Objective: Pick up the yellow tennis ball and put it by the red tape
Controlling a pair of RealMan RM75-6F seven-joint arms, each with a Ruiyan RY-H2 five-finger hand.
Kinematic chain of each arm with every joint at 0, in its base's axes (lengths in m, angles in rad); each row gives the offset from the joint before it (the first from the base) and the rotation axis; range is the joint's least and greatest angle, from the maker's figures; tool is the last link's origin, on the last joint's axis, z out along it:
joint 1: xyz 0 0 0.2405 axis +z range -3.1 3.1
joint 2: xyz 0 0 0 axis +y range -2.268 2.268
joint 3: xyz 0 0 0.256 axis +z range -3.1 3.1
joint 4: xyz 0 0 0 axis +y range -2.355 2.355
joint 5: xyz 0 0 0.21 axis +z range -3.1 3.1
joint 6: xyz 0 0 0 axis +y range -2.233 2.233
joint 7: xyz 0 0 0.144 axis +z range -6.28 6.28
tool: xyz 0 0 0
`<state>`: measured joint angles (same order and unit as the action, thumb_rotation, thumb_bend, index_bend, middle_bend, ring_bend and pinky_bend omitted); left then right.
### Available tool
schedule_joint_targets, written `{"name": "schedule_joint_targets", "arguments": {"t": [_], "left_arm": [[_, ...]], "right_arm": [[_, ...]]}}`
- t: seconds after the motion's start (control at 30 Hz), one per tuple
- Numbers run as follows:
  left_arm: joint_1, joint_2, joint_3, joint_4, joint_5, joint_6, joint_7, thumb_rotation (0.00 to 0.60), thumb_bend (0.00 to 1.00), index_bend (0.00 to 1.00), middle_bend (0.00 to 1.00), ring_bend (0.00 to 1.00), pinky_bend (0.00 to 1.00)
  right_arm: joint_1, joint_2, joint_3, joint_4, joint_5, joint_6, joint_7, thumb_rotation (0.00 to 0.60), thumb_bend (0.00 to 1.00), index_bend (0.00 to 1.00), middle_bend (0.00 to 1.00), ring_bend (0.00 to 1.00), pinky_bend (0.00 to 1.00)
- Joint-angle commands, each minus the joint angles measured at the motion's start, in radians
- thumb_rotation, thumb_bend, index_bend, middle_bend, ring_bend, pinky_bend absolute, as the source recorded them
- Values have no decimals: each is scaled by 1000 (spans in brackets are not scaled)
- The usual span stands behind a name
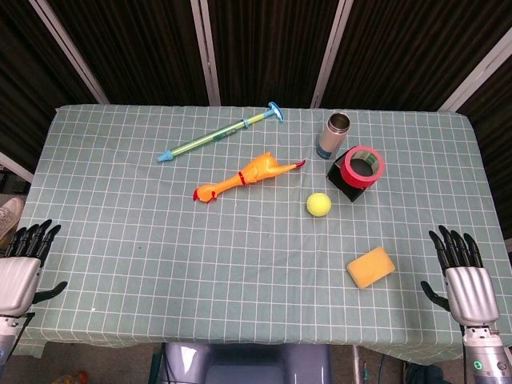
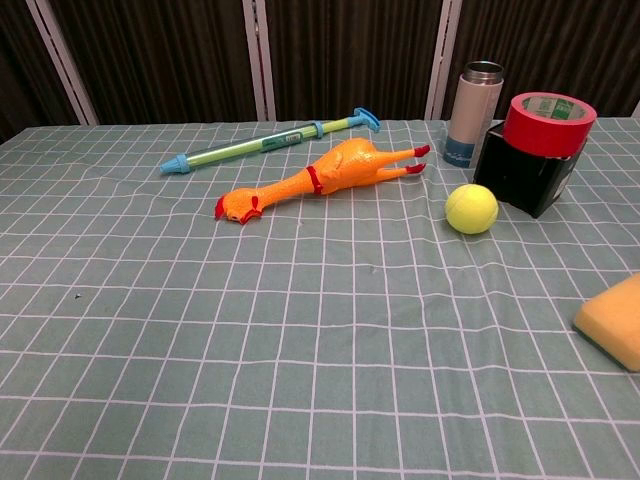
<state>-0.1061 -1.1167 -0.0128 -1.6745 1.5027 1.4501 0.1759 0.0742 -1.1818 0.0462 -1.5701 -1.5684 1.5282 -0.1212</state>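
The ball (image 1: 318, 205) sits on the table (image 1: 120, 240), near the tape (image 1: 362, 166) on its black box (image 1: 346, 182). It looks light, fuzzy and round, so it may roll; grab it around the middle. Both hands, left (image 1: 20, 268) and right (image 1: 462, 276), are open and empty at the near edge. There is bare cloth between the right hand and the ball, except the sponge (image 1: 370, 266).

Yellow tennis ball (image 1: 318, 205) lies on the cloth near the red tape (image 1: 362, 166).

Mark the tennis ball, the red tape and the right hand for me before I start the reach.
tennis ball (image 1: 318, 205): head view, centre of the ball.
red tape (image 1: 362, 167): head view, red outer side of the roll.
right hand (image 1: 463, 276): head view, back of the hand.
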Motion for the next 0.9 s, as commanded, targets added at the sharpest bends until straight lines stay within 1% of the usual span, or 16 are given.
{"name": "schedule_joint_targets", "arguments": {"t": [0.03, 0.13, 0.23, 0.33, 0.37, 0.43, 0.5, 0.6, 0.7, 0.83, 0.9], "left_arm": [[0, -2, -1, 1, 3, 4, 2, 600, 114, 0, 0, 0, 0], [1, -7, -4, 3, 7, 13, 4, 600, 114, 0, 0, 0, 0], [3, -9, -6, 5, 9, 21, 5, 600, 114, 0, 0, 0, 0], [7, -8, -5, 4, 15, 29, 2, 600, 114, 0, 0, 0, 0], [8, -7, -4, 3, 21, 35, -1, 600, 114, 0, 0, 0, 0], [11, -3, -1, 4, 35, 44, -8, 600, 114, 0, 0, 0, 0], [14, -1, 0, 5, 45, 54, -15, 600, 114, 0, 0, 0, 0], [13, 0, 2, 10, 51, 54, -21, 600, 114, 0, 0, 0, 0], [7, 4, 3, 10, 51, 42, -30, 600, 114, 0, 0, 0, 0], [0, 3, 6, 16, 57, 29, -32, 600, 114, 0, 0, 0, 0], [-1, 4, 4, 17, 56, 29, -35, 600, 114, 0, 0, 0, 0]], "right_arm": [[1, 1, -2, 1, -4, -1, 4, 600, 266, 0, 0, 0, 0], [4, -3, -1, 11, -18, 6, 14, 600, 267, 0, 0, 0, 16], [7, -14, -1, 26, -38, 18, 37, 600, 266, 0, 0, 4, 116], [12, -26, -9, 31, -62, 22, 81, 600, 266, 6, 7, 49, 176], [23, -38, -7, 31, -75, 20, 126, 600, 268, 21, 30, 96, 229], [42, -53, -7, 42, -91, 8, 199, 600, 305, 103, 107, 187, 338], [62, -59, -13, 40, -102, -18, 269, 600, 350, 163, 162, 242, 407], [112, -56, -21, 6, -102, -103, 360, 600, 412, 197, 221, 308, 503], [144, -66, -10, -35, -84, -150, 408, 600, 432, 231, 262, 360, 540], [175, -99, 10, -55, -62, -183, 447, 600, 440, 241, 272, 371, 551], [197, -110, 21, -64, -42, -217, 470, 600, 463, 274, 282, 397, 582]]}}
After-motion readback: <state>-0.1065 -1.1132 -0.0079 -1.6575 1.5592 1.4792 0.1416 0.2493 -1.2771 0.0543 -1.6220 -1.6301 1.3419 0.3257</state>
